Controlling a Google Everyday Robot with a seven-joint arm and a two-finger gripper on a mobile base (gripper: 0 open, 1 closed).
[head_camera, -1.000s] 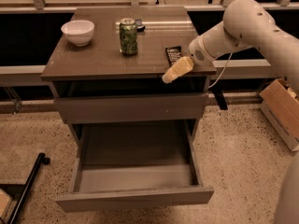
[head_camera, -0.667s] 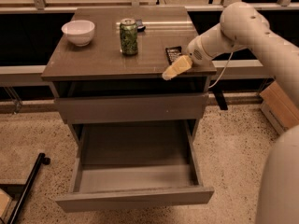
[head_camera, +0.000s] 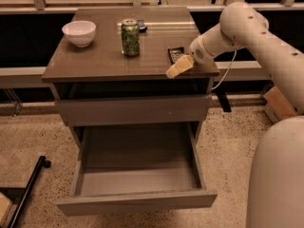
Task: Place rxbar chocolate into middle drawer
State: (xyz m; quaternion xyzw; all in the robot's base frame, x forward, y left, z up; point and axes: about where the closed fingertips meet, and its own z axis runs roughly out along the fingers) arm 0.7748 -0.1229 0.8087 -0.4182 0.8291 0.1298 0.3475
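The rxbar chocolate (head_camera: 175, 54) is a small dark flat bar lying on the cabinet top (head_camera: 104, 58) near its right front corner. My gripper (head_camera: 179, 67) is cream-coloured and hangs over the front right edge of the top, just in front of the bar and touching or almost touching its near end. The middle drawer (head_camera: 137, 201) is pulled out wide below, and its grey box interior holds nothing. The matching drawer front (head_camera: 133, 109) above it is shut.
A green patterned can (head_camera: 130, 37) stands upright mid-top, with a small dark object (head_camera: 141, 25) behind it. A white bowl (head_camera: 79, 33) sits at the top's left. A cardboard box (head_camera: 280, 103) lies on the floor at right, a black bar (head_camera: 28, 186) at lower left.
The arm's upper part has shifted slightly to the left. The gripper stays by the bar's near end; the bar, can and drawer have not moved.
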